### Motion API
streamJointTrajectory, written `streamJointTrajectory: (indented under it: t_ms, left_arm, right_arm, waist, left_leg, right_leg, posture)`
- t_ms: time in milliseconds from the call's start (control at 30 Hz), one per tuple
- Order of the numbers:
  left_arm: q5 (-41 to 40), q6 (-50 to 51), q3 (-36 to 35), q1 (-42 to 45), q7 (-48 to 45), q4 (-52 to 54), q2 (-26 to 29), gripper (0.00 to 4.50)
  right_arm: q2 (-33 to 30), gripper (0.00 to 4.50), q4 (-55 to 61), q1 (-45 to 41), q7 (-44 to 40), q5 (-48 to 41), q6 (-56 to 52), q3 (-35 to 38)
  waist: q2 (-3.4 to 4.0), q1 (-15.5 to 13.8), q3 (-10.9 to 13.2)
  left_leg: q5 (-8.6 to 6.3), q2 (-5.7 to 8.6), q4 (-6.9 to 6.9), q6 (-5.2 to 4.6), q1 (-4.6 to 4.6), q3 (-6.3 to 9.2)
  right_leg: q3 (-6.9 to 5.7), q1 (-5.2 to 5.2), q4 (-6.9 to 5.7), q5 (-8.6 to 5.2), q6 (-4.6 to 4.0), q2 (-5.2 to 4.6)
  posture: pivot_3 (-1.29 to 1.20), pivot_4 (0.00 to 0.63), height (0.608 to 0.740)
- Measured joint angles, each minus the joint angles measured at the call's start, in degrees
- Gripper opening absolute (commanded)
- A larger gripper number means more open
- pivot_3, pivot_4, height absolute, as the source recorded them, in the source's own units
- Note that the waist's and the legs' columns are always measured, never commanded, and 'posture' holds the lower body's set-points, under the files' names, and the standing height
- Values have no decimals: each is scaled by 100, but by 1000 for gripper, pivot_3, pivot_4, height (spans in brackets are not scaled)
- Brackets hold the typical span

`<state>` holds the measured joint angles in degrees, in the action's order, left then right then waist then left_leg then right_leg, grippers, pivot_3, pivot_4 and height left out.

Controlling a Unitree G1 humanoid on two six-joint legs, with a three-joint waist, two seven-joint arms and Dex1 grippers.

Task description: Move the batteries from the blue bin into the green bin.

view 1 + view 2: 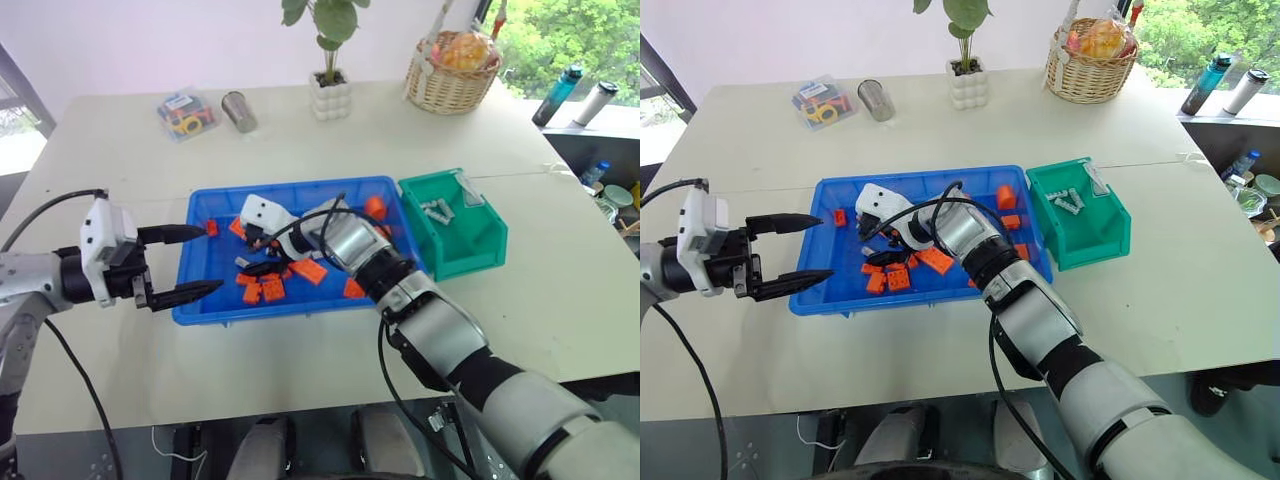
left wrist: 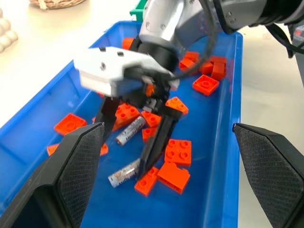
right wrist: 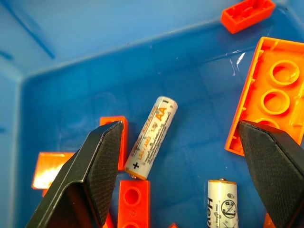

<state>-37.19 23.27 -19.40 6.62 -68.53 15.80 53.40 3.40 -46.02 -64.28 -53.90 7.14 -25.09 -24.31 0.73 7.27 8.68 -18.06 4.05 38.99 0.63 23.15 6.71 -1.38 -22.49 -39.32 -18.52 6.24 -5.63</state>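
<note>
A white table (image 1: pixel 120 180) is seen from above, with the blue bin (image 1: pixel 290 192) at its middle and the green bin (image 1: pixel 478 250) just beside the blue bin's right end. The right gripper (image 2: pixel 133 135) is lowered into the blue bin, its two black fingers spread wide and holding nothing. Two batteries are seen on the blue floor among scattered orange bricks (image 1: pixel 308 270). One battery (image 3: pixel 151 137), marked AA, lies in the gap between the spread fingers, closer to one of them, and whether it is touched cannot be told. A second battery (image 3: pixel 222 203) lies close to it, also within the gap, partly cut off at the edge of the right wrist view. In the left wrist view the same two batteries are shown below the right gripper's fingertips, one (image 2: pixel 130 130) between them and one (image 2: pixel 124 173) at the tip of a finger. More batteries (image 1: pixel 436 210) are seen lying inside the green bin. The left gripper (image 1: pixel 195 262) is held at the blue bin's left end, its fingers wide apart and empty, well apart from the batteries.
</note>
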Motion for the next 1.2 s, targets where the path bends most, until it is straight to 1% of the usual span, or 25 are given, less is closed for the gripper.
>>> streamJointTrajectory:
  t_ms: [67,167,200,267,300,333,367,567,833,900,933,1033,1200]
  left_arm:
    - [-1,1,0,0,1,0,0,4500]
    - [-4,4,0,0,3,0,0,4500]
    - [-4,4,0,1,3,0,0,4500]
    - [-4,4,4,11,3,-1,0,4500]
    - [-4,4,4,20,3,-2,0,4500]
    - [-4,4,4,21,2,-10,0,4500]
    - [-4,4,4,23,2,-18,0,4500]
    - [-3,4,18,92,-4,-109,0,4500]
    - [5,-4,69,221,-23,-162,0,4500]
    - [25,-7,72,221,-40,-195,0,4500]
    - [32,-12,73,221,-53,-213,-1,4500]
    - [39,-13,76,222,-67,-220,-6,4500]
    - [44,-17,133,250,-68,-220,-57,4500]
  right_arm:
    - [1,3890,91,88,35,60,111,-28]
    - [-7,3057,208,166,61,128,228,-113]
    - [-11,2475,251,211,58,150,258,-139]
    - [-7,1485,354,287,56,194,299,-232]
    - [-17,882,376,327,55,228,299,-252]
    - [-39,385,426,353,47,244,294,-261]
    - [-54,281,456,362,36,263,289,-265]
    - [-111,285,743,450,13,276,28,-250]
    - [-245,285,975,607,9,277,17,-249]
    - [-250,1294,1013,636,14,256,-34,-210]
    - [-245,1663,1029,651,20,207,-100,-178]
    - [-256,3069,1029,671,74,160,-137,-125]
    - [-275,3069,1047,671,171,156,-164,-119]
  waist:
    - [0,1,0]
    - [0,-2,0]
    - [0,-4,0]
    - [0,-12,0]
    - [0,-16,0]
    - [0,-20,0]
    - [0,-21,0]
    - [0,-22,0]
    - [-1,-22,0]
    - [-1,-22,0]
    - [-1,-22,0]
    - [-1,-21,0]
    - [-1,-17,0]
  left_leg:
    - [0,0,2,0,-1,1]
    - [0,0,1,0,-4,1]
    - [0,1,1,0,-5,2]
    - [0,1,1,0,-5,3]
    - [0,3,1,0,-5,7]
    - [0,5,0,0,-5,8]
    - [0,6,-1,0,-5,8]
    - [0,6,0,0,-5,10]
    - [0,7,1,0,-5,10]
    - [0,7,0,0,-5,11]
    - [0,7,1,0,-4,11]
    - [0,7,1,0,-4,10]
    - [0,7,2,0,-4,10]
  right_leg:
    - [1,-4,0,0,0,0]
    - [1,-3,0,0,0,0]
    - [1,-2,0,0,0,0]
    - [2,-1,0,0,0,0]
    - [2,1,0,0,0,1]
    - [3,2,0,0,0,1]
    - [4,3,0,0,0,1]
    - [4,3,0,0,0,1]
    - [5,4,0,0,0,0]
    - [5,4,0,0,0,0]
    - [5,4,0,0,0,0]
    - [5,4,0,0,0,0]
    - [5,2,0,0,0,0]
  posture:
    - [0,150,737]
    - [0,150,737]
    - [0,150,737]
    - [0,150,737]
    - [0,150,737]
    - [0,150,737]
    - [0,150,737]
    - [0,150,737]
    - [0,150,737]
    - [0,150,737]
    - [0,150,737]
    - [0,150,737]
    - [0,150,737]
